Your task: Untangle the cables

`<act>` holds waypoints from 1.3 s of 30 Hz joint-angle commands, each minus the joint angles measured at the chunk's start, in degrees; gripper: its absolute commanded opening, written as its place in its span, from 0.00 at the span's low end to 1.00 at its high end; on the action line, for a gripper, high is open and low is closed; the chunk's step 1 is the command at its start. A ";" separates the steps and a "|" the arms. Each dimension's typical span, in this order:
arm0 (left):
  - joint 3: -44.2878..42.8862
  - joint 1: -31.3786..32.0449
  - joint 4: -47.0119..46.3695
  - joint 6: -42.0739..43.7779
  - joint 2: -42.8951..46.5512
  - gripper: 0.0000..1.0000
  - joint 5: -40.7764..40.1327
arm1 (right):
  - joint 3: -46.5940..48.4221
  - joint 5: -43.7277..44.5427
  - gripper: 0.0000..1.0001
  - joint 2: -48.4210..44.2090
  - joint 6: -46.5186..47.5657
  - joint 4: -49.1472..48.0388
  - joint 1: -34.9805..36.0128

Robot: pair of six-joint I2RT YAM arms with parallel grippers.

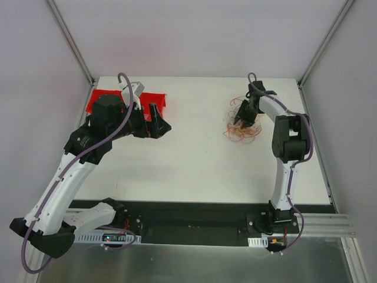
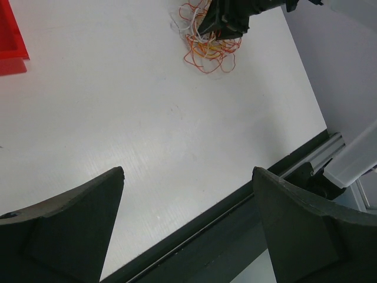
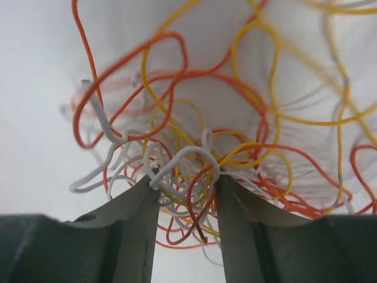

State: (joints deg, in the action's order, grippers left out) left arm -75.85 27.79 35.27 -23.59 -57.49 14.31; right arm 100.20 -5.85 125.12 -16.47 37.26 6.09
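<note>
The cables (image 1: 242, 131) are a loose bunch of thin red, orange, yellow and white wires at the table's back right. My right gripper (image 1: 240, 121) is down in the bunch. In the right wrist view the gripper (image 3: 187, 180) stands partly open, with a white loop (image 3: 194, 150) and several red and yellow strands lying in the gap between the fingers. My left gripper (image 1: 162, 127) hovers wide open and empty over the table's back left, well apart from the bunch. The left wrist view shows the cables (image 2: 206, 47) far off, under the right gripper (image 2: 222, 26).
A red bin (image 1: 97, 103) sits at the back left, partly hidden by the left arm; its corner shows in the left wrist view (image 2: 12, 41). The table's dark front rail (image 2: 235, 212) runs well in front of the left gripper (image 2: 188, 171). Walls enclose the table.
</note>
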 commanded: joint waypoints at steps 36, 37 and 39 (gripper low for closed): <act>-8.08 11.41 3.49 -10.77 -31.19 0.66 11.28 | -22.68 -5.40 0.47 -23.70 3.46 6.70 7.36; -7.56 11.41 3.67 -10.51 -30.40 0.65 10.66 | -22.68 -5.23 0.46 -23.09 3.46 6.17 7.36; -6.42 11.41 3.67 -10.68 -29.17 0.65 11.18 | -21.90 -5.14 0.45 -21.94 3.81 5.81 7.36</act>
State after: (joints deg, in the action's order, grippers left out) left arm -81.52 39.40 36.77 -35.03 -90.13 27.79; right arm 76.18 -10.74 101.16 -12.01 42.72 13.58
